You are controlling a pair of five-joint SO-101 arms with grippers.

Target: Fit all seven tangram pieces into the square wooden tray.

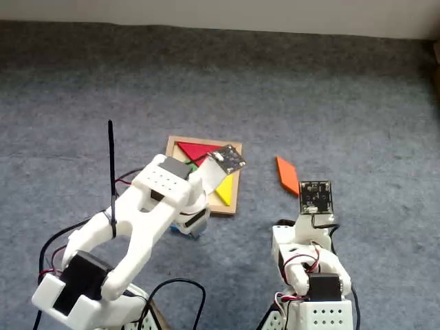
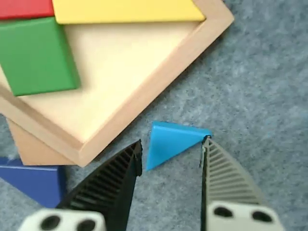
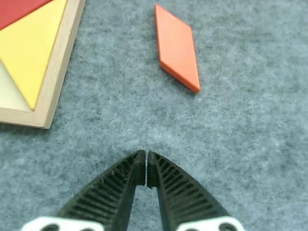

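The square wooden tray (image 1: pixel 206 141) (image 2: pixel 159 79) holds a red triangle (image 1: pixel 194 150), a yellow triangle (image 2: pixel 125 9) and a green square (image 2: pixel 36 55). A light blue triangle (image 2: pixel 166 139) lies on the carpet just outside the tray's rim. My left gripper (image 2: pixel 172 143) is open and straddles it, one fingertip at its corner. A dark blue piece (image 2: pixel 33 180) and a tan piece (image 2: pixel 31 144) lie beside the tray's corner. An orange parallelogram (image 1: pixel 287 175) (image 3: pixel 177 45) lies right of the tray. My right gripper (image 3: pixel 146 155) is shut and empty above the carpet, short of the parallelogram.
Grey carpet covers the whole table. The left arm's white body (image 1: pixel 144 213) hangs over the tray's near left part. The tray's corner (image 3: pixel 45 122) shows beside the right gripper. Open carpet lies between the tray and the orange piece.
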